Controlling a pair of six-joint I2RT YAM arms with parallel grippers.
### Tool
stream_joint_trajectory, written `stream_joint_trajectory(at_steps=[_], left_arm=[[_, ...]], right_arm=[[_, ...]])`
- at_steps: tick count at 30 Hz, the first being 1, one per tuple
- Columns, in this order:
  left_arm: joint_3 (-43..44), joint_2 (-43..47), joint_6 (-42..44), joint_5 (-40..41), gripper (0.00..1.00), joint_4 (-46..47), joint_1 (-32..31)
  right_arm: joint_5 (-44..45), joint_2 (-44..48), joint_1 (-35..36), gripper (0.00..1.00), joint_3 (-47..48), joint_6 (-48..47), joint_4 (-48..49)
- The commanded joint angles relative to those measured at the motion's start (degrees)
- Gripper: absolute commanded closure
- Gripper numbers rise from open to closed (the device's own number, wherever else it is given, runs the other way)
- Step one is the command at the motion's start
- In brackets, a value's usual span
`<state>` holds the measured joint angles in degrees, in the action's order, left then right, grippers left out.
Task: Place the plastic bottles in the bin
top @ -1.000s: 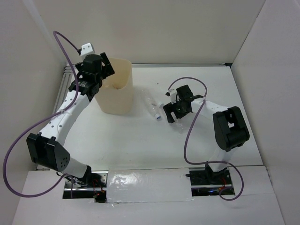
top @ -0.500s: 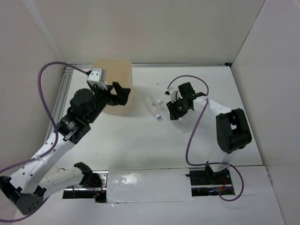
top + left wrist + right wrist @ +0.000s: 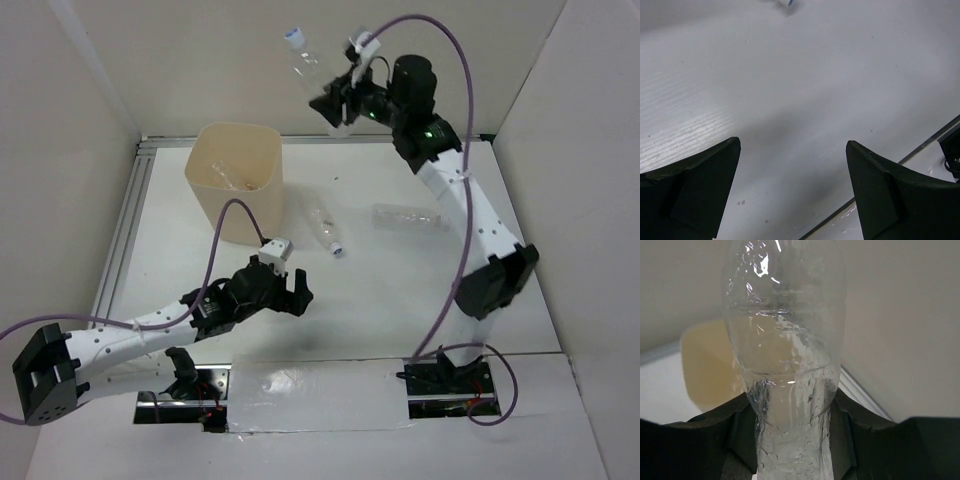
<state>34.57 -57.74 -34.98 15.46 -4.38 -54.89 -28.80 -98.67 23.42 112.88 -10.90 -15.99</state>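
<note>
Bottle (image 3: 308, 62) aloft, pinched by the right gripper (image 3: 335, 103), jaws part-closed — beyond the bin (image 3: 245, 215) and to its right. Carrying step, I judge: next it needs swinging over the bin's mouth, then releasing. Left gripper (image 3: 792, 150) gapes empty on the bin's near side. Only the overhead view shows two more bottles (image 3: 410, 215) lying right of it.

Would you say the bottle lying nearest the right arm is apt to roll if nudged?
Probably: that bottle is round and lies on its side on the smooth table. It looks clear and empty, so likely light and easily sent skidding.
</note>
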Motion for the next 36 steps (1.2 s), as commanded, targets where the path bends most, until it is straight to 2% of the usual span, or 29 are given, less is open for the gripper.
stream_joint_trajectory(at_steps=[1, 2, 5, 8, 13, 14, 16, 17, 18, 23, 27, 28, 30, 31, 32, 33, 34, 35, 36], left_arm=[[-1.6, -0.6, -5.4, 3.9, 0.01, 8.6, -1.3], [-1.6, -0.6, -5.4, 4.5, 0.01, 9.1, -1.8], [-2.1, -3.0, -6.1, 5.7, 0.01, 9.7, -2.3], [-1.5, -5.2, -6.6, 6.2, 0.01, 10.3, -3.6], [-0.2, -7.5, -6.6, 6.8, 0.01, 10.8, -4.7], [0.3, -7.5, -6.6, 6.8, 0.01, 10.8, -5.2], [0.3, -8.9, -7.1, 6.8, 0.01, 11.3, -5.2], [0.8, -8.9, -7.6, 8.0, 0.01, 11.3, -5.2], [1.5, -9.8, -7.6, 8.6, 0.01, 11.3, -5.2], [6.8, -15.1, -9.2, 14.6, 0.01, 11.3, -4.6], [14.1, -21.4, -12.6, 15.9, 0.01, 9.5, -1.9], [16.0, -23.0, -13.5, 16.7, 0.01, 8.6, -1.4], [20.6, -28.8, -19.6, 20.3, 0.01, 2.4, 0.0], [26.0, -30.9, -21.9, 20.9, 0.01, -0.9, 0.8], [28.9, -33.2, -23.8, 20.9, 0.01, -3.8, 1.6], [31.7, -35.6, -26.0, 20.9, 0.01, -9.7, 2.4], [37.4, -38.0, -29.1, 20.1, 0.01, -12.4, 3.8], [40.2, -42.8, -29.6, 19.5, 0.01, -14.9, 4.4], [42.9, -45.1, -30.1, 19.5, 0.01, -17.1, 4.4]], right_arm=[[-5.6, -14.2, 3.2, 0.85, 10.1, 13.7, 7.7], [-6.5, -16.4, 4.2, 0.82, 15.2, 15.0, 8.9], [-7.9, -23.3, 8.3, 0.78, 22.7, 16.6, 10.8], [-8.6, -28.0, 10.9, 0.76, 25.1, 20.4, 14.2], [-8.1, -30.7, 12.2, 0.64, 25.8, 22.1, 16.1], [-8.1, -31.2, 12.2, 0.52, 25.8, 22.8, 16.1], [-8.6, -31.2, 12.2, 0.37, 25.8, 22.8, 15.5], [-8.6, -31.2, 12.2, 0.12, 25.8, 21.0, 14.9], [-8.6, -30.7, 12.2, 0.00, 25.8, 20.3, 14.3], [-8.6, -27.2, 11.0, 0.00, 27.0, 19.3, 13.2], [-5.8, -22.7, 6.9, 0.00, 28.4, 15.7, 7.9], [-4.8, -21.5, 5.9, 0.00, 25.8, 14.7, 5.2], [-2.2, -18.8, 3.1, 0.00, 22.1, 11.8, 2.0], [-2.1, -16.1, -0.4, 0.02, 19.9, 11.0, 0.6], [-1.6, -14.6, -2.2, 0.12, 14.9, 10.4, -2.4], [-0.9, -13.2, -4.2, 0.27, 12.1, 9.8, -3.6], [-0.9, -10.4, -8.3, 0.61, 9.4, 8.3, -4.7], [-1.9, -9.1, -10.2, 0.73, 4.3, 7.2, -6.8], [-2.4, -7.9, -12.2, 0.78, 1.9, 6.6, -7.8]])
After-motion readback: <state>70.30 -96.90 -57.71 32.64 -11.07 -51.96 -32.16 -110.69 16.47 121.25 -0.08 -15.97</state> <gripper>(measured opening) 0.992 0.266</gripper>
